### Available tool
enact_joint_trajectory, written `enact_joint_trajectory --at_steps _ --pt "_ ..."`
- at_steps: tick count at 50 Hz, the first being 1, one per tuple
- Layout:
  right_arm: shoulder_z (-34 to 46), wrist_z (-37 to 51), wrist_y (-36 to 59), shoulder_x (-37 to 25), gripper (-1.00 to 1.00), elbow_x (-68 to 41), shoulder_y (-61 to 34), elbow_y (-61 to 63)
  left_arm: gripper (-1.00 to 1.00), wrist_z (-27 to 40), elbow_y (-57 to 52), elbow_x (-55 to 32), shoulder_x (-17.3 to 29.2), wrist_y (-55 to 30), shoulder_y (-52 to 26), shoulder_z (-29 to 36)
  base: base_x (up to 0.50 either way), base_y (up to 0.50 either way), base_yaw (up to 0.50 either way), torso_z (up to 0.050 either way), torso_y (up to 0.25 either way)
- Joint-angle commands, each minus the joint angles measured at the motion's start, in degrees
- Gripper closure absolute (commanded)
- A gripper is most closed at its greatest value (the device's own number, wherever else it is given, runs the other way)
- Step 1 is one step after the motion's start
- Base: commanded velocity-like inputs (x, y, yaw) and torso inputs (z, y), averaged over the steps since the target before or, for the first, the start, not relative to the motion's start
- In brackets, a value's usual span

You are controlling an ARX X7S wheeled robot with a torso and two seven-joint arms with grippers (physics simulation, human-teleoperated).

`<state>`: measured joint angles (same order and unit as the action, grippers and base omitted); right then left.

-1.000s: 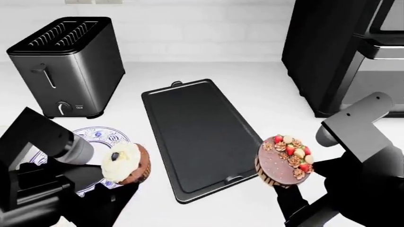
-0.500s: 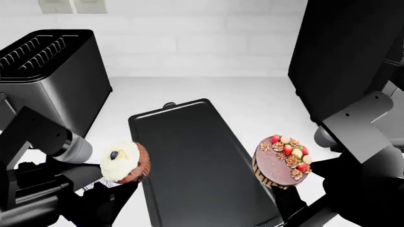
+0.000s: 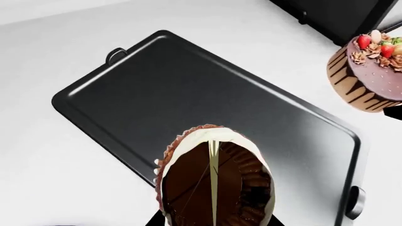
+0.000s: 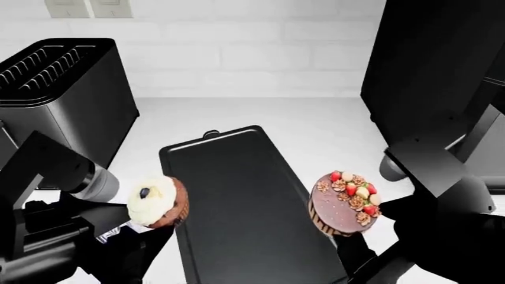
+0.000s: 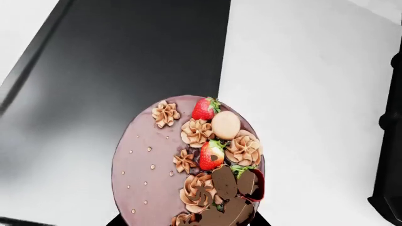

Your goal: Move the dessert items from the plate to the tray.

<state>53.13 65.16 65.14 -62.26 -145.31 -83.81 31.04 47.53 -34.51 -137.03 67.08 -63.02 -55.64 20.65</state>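
Holding the cupcake (image 4: 158, 202) and chocolate drip cake (image 4: 341, 205), each pinched in a gripper, I should centre both over the tray (image 4: 245, 195), then lower level.

Tray (image 4: 236, 195): flat black, faint grey sheen. Cupcake (image 4: 158, 202): brown base, white frosting, 1 dark berry. Drip cake (image 4: 342, 208): mauve-brown top, dark chocolate drips, red strawberries, tan rosettes. Toaster (image 4: 59, 100): dark grey. Counter (image 4: 316, 127): white.

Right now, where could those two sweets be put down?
The tray is bare from end to end, between the cupcake and the cake. White counter behind it is free too. It is clear of the toaster.
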Motion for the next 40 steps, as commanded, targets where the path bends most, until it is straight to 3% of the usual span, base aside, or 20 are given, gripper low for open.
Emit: enact_joint_trajectory --at_steps 1,19,40 --pt "5.9 2.54 5.25 6.95 1.0 -4.4 -6.54 -6.18 1.0 1.96 1.38 -1.29 -1.15 -0.43 -3.12 2.28 0.0 0.0 0.0 0.0 0.0" --pt "14.54 2.49 11.08 19.82 1.0 -7.77 -12.11 -16.91 1.0 2.06 3.4 -1.23 -2.08 -1.58 -5.3 3.75 0.0 0.0 0.0 0.001 0.001" --pt "14.73 -1.79 14.97 26.42 1.0 -2.16 -9.65 -23.82 1.0 -0.62 3.84 0.64 -1.14 -1.89 -3.4 2.23 0.0 0.0 0.0 0.0 0.0"
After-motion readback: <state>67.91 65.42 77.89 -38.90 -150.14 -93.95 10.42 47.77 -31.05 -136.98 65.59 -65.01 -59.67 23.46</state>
